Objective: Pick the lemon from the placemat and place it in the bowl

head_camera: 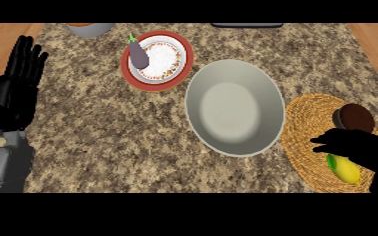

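Observation:
A yellow lemon [346, 170] lies on the round woven placemat [306, 130] at the right edge of the counter. My right hand [353, 145] hangs right over the lemon and hides its upper part, thumb pointing left; I cannot see whether its fingers touch the fruit. The grey bowl [235, 107] stands empty just left of the placemat. My left hand [22, 75] rests open at the left edge, fingers up.
A dark brown round object [356, 118] sits on the placemat behind my right hand. A red-rimmed plate [158, 60] with a purple eggplant [137, 55] on it stands behind the bowl. A grey pot [91, 28] and a dark item [247, 25] line the back edge.

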Robot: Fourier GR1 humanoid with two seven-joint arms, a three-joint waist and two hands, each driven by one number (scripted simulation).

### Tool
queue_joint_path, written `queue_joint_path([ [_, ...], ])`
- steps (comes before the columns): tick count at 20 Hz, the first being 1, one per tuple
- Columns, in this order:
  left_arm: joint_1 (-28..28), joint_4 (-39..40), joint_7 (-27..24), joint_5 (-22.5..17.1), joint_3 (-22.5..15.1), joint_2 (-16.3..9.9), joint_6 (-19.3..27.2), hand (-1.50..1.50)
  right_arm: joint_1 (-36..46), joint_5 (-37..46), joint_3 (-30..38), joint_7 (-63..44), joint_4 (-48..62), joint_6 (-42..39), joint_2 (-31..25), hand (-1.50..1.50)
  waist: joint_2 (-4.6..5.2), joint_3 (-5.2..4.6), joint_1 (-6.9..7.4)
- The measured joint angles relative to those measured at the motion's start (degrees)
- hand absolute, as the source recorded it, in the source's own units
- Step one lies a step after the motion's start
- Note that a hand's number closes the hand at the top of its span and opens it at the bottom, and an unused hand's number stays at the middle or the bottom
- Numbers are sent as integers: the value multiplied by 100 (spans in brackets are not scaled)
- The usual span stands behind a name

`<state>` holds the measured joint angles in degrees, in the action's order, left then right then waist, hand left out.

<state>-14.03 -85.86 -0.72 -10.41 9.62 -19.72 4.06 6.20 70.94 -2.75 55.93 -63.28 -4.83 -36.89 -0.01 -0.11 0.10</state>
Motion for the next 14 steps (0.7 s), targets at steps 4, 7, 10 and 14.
queue_joint_path([
  [4, 15, -59, 52, -15, 69, -13, -60, 0, 158, -136, 123, 267, 250, 277, 69, 150, -11, -20, 1],
  [7, 24, 31, -59, 11, 118, 21, -95, 0, 139, -144, 143, 311, 241, 419, 102, 150, -15, -32, -10],
  [10, -8, -61, 110, -2, 174, -41, -118, 0, 188, -197, 183, 373, 319, 514, 100, 150, -15, -32, -10],
  [14, -51, 70, -17, 48, 174, 20, -93, 0, 273, -505, 849, 7, 848, 415, -159, 150, 7, -11, -39],
])
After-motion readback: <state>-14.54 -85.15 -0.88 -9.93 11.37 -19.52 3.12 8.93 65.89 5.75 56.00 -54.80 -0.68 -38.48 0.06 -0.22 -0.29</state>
